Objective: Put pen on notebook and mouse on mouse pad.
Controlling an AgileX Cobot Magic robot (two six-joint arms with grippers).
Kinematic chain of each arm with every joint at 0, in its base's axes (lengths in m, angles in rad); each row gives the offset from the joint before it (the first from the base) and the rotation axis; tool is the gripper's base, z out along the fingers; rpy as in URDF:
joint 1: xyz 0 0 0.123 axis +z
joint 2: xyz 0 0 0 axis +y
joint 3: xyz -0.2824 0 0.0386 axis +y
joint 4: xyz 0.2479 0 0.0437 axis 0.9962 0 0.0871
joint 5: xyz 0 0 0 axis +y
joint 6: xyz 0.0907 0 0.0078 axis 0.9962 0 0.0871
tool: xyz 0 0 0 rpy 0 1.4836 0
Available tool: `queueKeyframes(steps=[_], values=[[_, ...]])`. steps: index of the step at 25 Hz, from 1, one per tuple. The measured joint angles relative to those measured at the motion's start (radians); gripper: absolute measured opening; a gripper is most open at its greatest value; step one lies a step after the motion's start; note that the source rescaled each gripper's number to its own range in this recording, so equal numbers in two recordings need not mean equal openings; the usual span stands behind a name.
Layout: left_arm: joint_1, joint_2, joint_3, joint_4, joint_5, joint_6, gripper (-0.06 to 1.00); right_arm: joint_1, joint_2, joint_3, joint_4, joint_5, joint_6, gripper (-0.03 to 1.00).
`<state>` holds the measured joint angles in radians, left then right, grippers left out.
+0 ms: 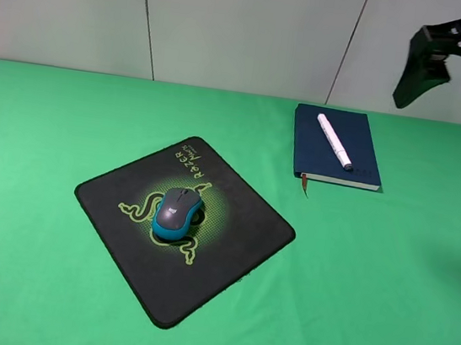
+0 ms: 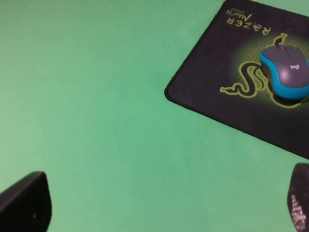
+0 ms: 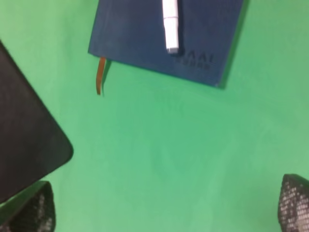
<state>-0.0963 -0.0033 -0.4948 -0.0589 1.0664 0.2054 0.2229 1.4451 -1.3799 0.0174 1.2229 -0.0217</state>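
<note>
Pen [image 1: 334, 140] lies on notebook [image 1: 337, 146], mouse [image 1: 177, 213] on mouse pad [image 1: 183, 225]. Both claws wide open, empty. Regrasping? Pen's light, slick, rolls: pinch mid-barrel. Mouse: grip sides.

A green cloth [image 1: 384, 295] is spread flat over the whole work surface, and it is seen from edge to edge in the high view. Behind it, a pale wall [image 1: 241, 29] is set, divided into panels by thin dark seams [image 1: 147, 17] that are slightly slanted.
</note>
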Motion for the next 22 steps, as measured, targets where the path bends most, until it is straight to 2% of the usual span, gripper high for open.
queueKeyframes(steps=[11,22], values=[[0.000,0.000,0.000,0.000,0.000,0.000,0.96,0.000,-0.240,0.144,0.004,0.001,0.022,1.00],[0.000,0.000,0.000,0.000,0.000,0.000,0.96,0.000,-0.291,0.157,0.016,0.002,0.027,1.00]])
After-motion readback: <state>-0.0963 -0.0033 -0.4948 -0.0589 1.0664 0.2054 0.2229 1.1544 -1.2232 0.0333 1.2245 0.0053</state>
